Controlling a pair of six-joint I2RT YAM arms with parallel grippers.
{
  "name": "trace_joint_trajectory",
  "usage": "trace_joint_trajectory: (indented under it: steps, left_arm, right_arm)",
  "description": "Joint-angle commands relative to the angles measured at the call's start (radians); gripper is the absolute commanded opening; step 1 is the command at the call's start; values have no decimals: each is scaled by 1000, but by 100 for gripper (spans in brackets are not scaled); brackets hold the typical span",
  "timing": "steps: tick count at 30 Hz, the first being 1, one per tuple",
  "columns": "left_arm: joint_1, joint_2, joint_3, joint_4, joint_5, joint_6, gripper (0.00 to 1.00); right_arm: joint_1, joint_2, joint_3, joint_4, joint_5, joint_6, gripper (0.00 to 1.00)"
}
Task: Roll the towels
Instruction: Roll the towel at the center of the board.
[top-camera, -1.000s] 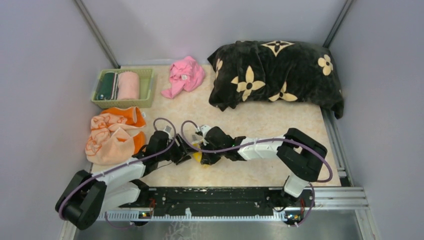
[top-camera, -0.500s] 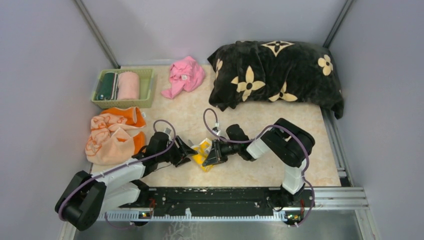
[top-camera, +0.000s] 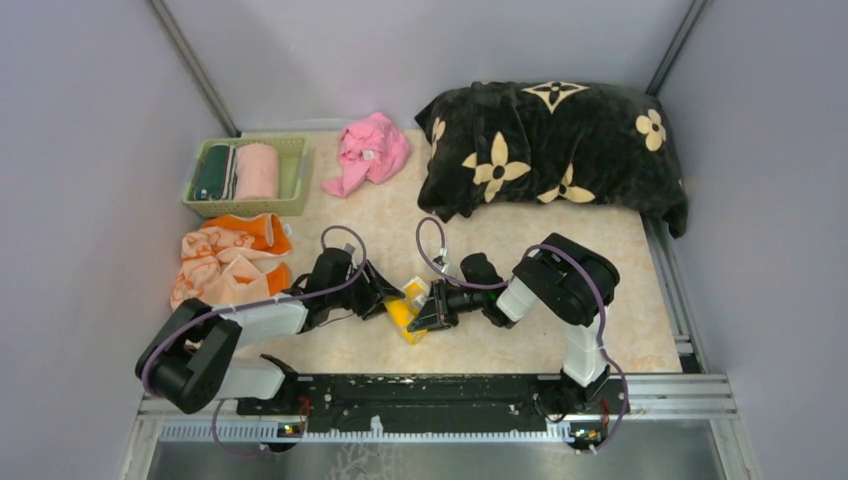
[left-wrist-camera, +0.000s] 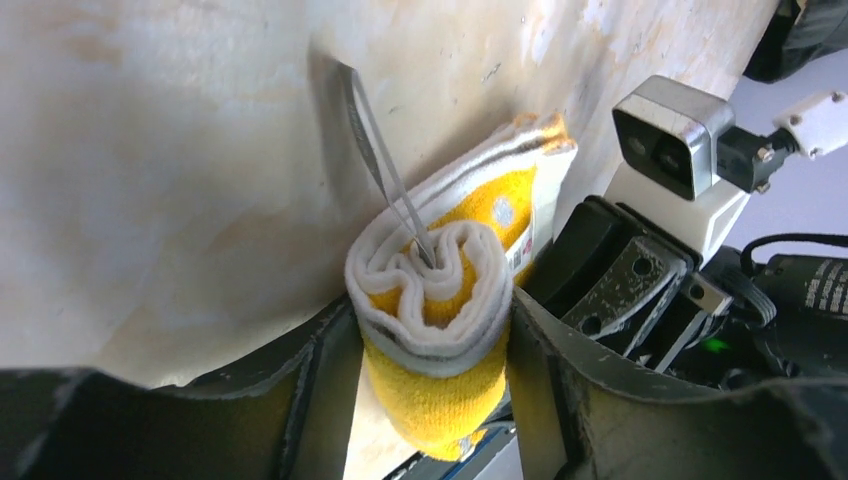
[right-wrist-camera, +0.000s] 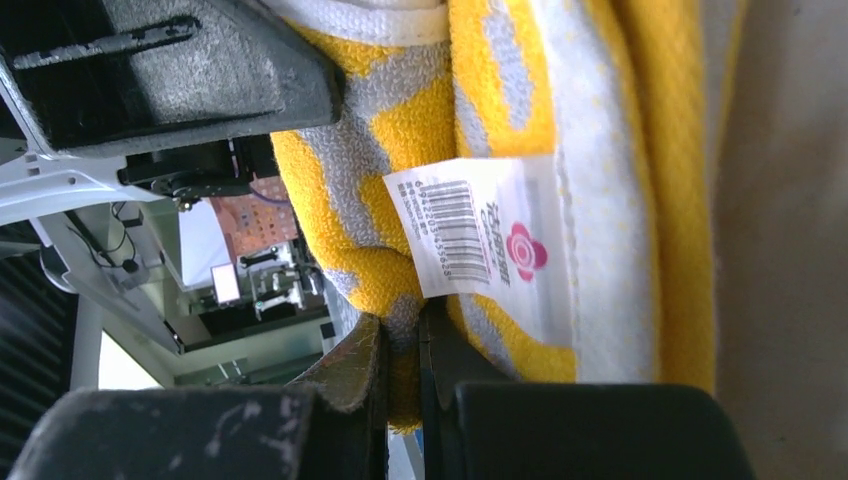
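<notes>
Seen from above, the yellow towel (top-camera: 404, 314) lies rolled on the table (top-camera: 620, 250) near its front edge, between the two arms. The peach towel (top-camera: 225, 270) sits crumpled well to the left, just in front of the green basket (top-camera: 245, 207). The left pincer (top-camera: 388, 305) and the right pincer (top-camera: 420, 320) come to the roll from opposite sides. In the left wrist view the yellow towel (left-wrist-camera: 440, 300) shows its spiral end between the two fingers (left-wrist-camera: 325, 380), which stand half apart and are closing on both sides of it, so this pincer does not grasp it yet. In the right wrist view the fingers (right-wrist-camera: 350, 370) are clenched on one thin fold of the same towel (right-wrist-camera: 400, 130), just under its white label (right-wrist-camera: 480, 240).
</notes>
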Motion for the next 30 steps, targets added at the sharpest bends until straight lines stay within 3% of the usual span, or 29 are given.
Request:
trace_joint_trajectory:
  steps: [1, 3, 5, 9, 11, 13, 18, 25, 30]
  left_arm:
    - [0, 112, 30, -18, -64, 52, 57]
    - [0, 143, 43, -31, -72, 67, 47]
    - [-1, 159, 49, -58, -79, 80, 30]
    - [5, 131, 56, -124, -120, 112, 26]
    - [15, 87, 57, -158, -138, 128, 32]
    - [24, 34, 59, -197, -157, 147, 48]
    - [28, -118, 53, -271, -150, 184, 60]
    - [28, -302, -50, -211, -34, 167, 66]
    - [26, -288, -101, -84, 52, 142, 65]
  right_arm:
    - [-8, 6, 0, -81, 32, -51, 2]
    - [-8, 4, -1, -91, 35, -59, 2]
    - [-7, 0, -3, -86, 35, -58, 2]
    - [-7, -4, -11, -57, 33, -39, 2]
    - [-8, -5, -14, -37, 30, -23, 2]
    - [-7, -4, -20, -20, 31, -5, 2]
    - [-7, 17, -41, 72, 21, 56, 2]
    - [-9, 108, -73, 260, 10, 159, 3]
    - [-10, 155, -99, 355, 20, 205, 4]
